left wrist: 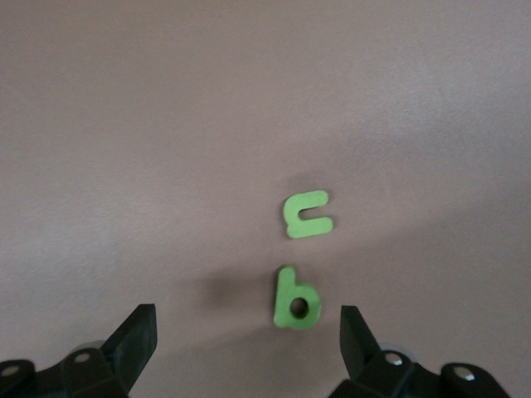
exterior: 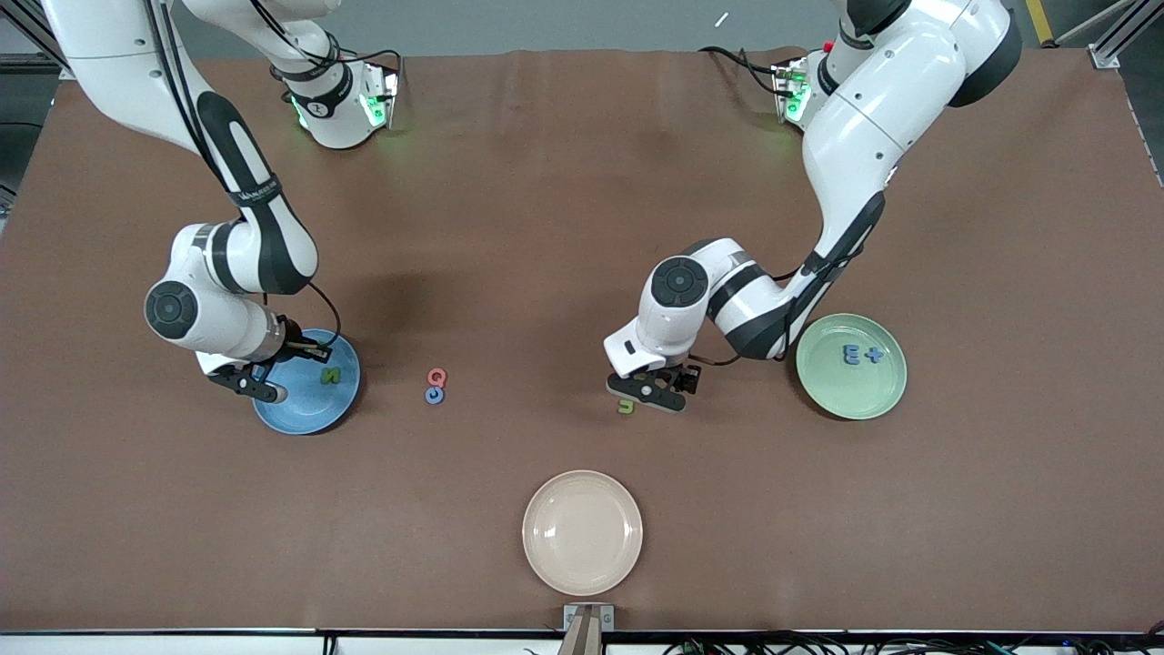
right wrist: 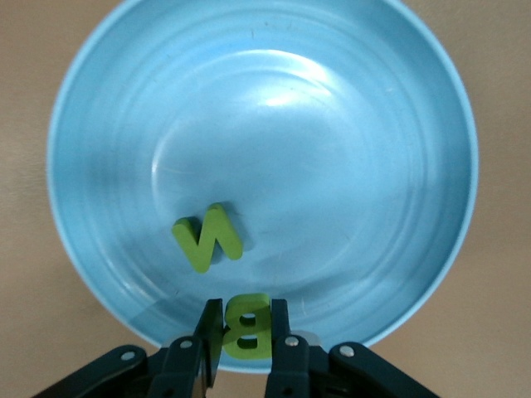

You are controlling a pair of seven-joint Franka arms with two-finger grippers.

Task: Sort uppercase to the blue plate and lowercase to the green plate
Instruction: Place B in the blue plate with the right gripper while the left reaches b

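While our right gripper (right wrist: 241, 332) hung over the blue plate (exterior: 300, 414), pinched on the green B (right wrist: 245, 332) above the rim so the letter would drop beside the green N (exterior: 330, 375) inside, our left gripper (left wrist: 249, 332) stood spread above the green b (left wrist: 294, 300) and green u (left wrist: 305, 214). Red Q (exterior: 437, 376) and blue C (exterior: 435, 395) lay between, on bare table with room all round; the green plate (exterior: 855, 400) held two blue letters.
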